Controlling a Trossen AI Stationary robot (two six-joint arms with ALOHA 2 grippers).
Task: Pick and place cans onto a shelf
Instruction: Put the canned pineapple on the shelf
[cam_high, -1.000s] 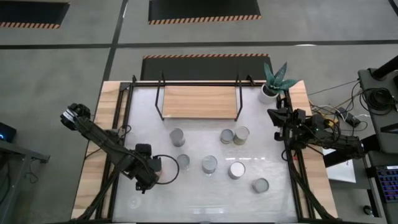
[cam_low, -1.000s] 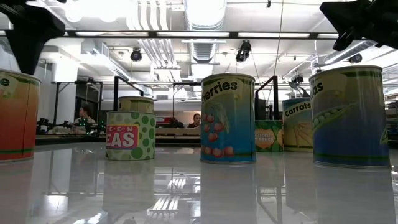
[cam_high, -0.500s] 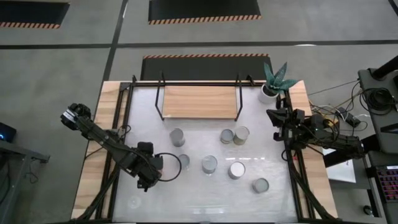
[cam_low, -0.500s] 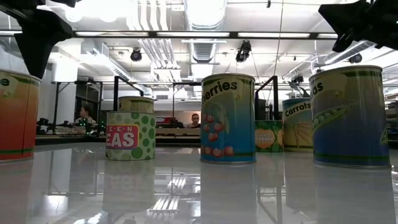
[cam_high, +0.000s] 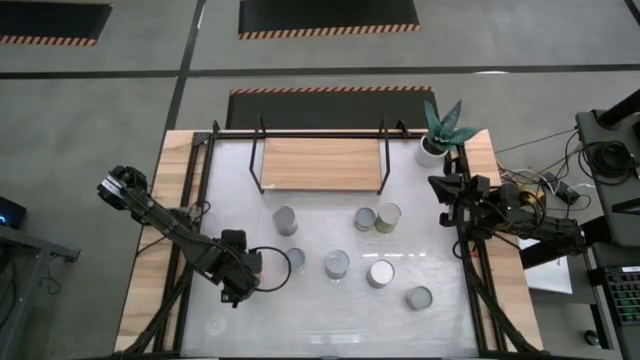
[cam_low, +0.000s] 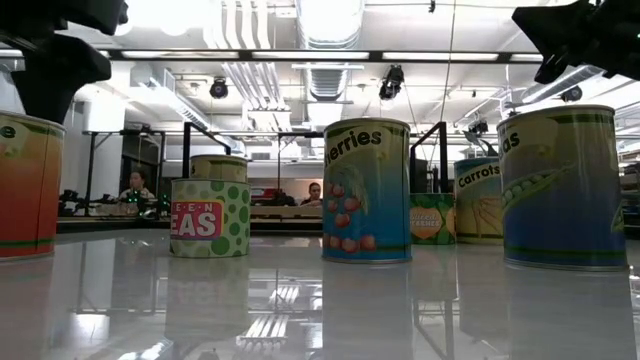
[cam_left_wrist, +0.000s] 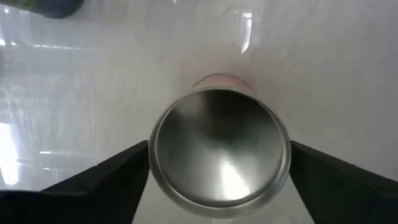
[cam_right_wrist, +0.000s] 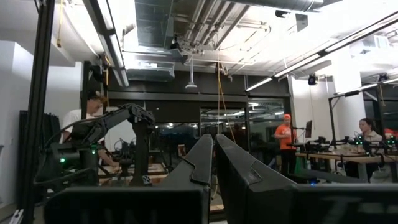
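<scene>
Silvery lid up, one can (cam_left_wrist: 221, 151) sits between our left gripper's (cam_high: 268, 270) spread fingers (cam_left_wrist: 102, 186), unclamped, well in front of the wooden shelf (cam_high: 321, 163). Seven more cans (cam_high: 337, 264) stand scattered on the table (cam_high: 440, 320) before that shelf. Our right gripper (cam_right_wrist: 214, 163), fingers pressed together, waits beside the shelf's right end.

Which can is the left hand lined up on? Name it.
The leftmost can of the front group, directly beside the left hand. In the left wrist view its silvery lid sits between the open fingers; every other can stands farther right or nearer the shelf.
</scene>
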